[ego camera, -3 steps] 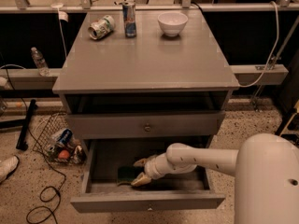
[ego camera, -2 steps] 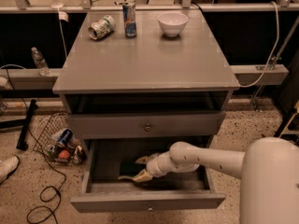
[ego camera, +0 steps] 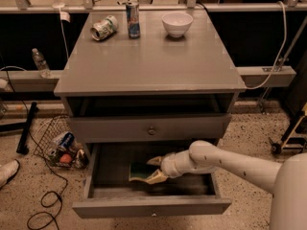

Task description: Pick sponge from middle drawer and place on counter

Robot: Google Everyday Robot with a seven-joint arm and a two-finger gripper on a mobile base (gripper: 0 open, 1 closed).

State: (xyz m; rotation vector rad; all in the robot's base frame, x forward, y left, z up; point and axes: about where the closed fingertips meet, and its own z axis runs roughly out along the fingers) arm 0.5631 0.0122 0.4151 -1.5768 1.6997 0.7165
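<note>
The middle drawer (ego camera: 151,206) is pulled open at the bottom of the grey cabinet. The sponge (ego camera: 138,170), dark green over pale yellow, sits inside it left of centre. My gripper (ego camera: 152,169) reaches into the drawer from the right on a white arm. Its two pale fingers (ego camera: 154,178) stand on either side of the sponge's right end. The counter (ego camera: 151,54) is the broad grey top above.
On the counter's far side lie a tipped can (ego camera: 104,27), an upright can (ego camera: 133,19) and a white bowl (ego camera: 177,23). A closed drawer with a knob (ego camera: 151,130) sits above the open one. A wire basket with cans (ego camera: 60,146) and cables lie on the floor at left.
The gripper has moved a little up and to the right, and has closed on the sponge's right end. The sponge has stayed in the drawer.
</note>
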